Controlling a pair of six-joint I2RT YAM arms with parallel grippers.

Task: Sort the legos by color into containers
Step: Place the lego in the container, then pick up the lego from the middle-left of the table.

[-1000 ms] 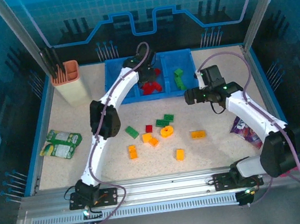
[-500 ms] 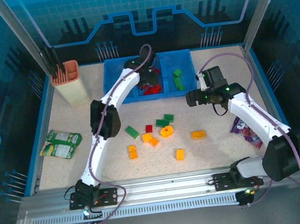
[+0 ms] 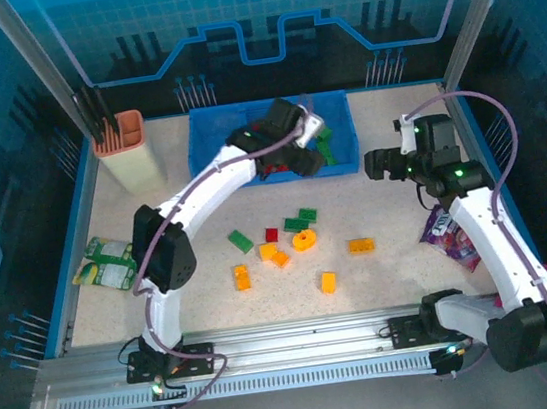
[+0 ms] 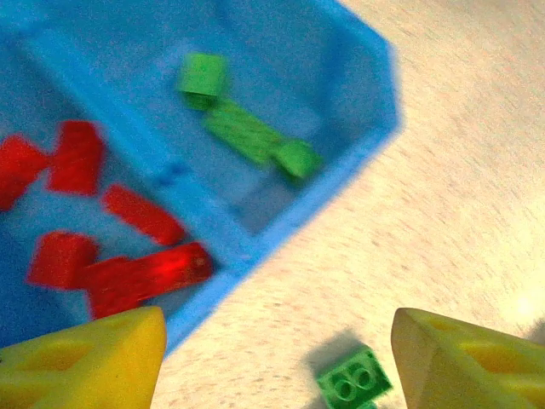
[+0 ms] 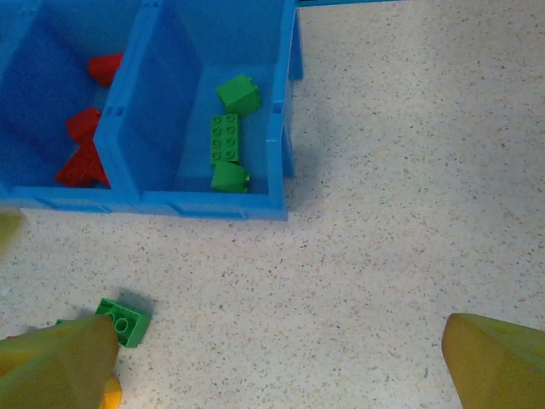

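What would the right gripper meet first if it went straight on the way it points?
Likely the bare table just beside the tray corner. The right gripper is open, and depth is unclear.

tan cup (image 3: 126, 155) far left | green packet (image 3: 112, 263) left edge | purple packet (image 3: 446, 238) right

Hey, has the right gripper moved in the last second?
Yes. The right gripper has drawn back to the right, away from the blue tray and its right wall.
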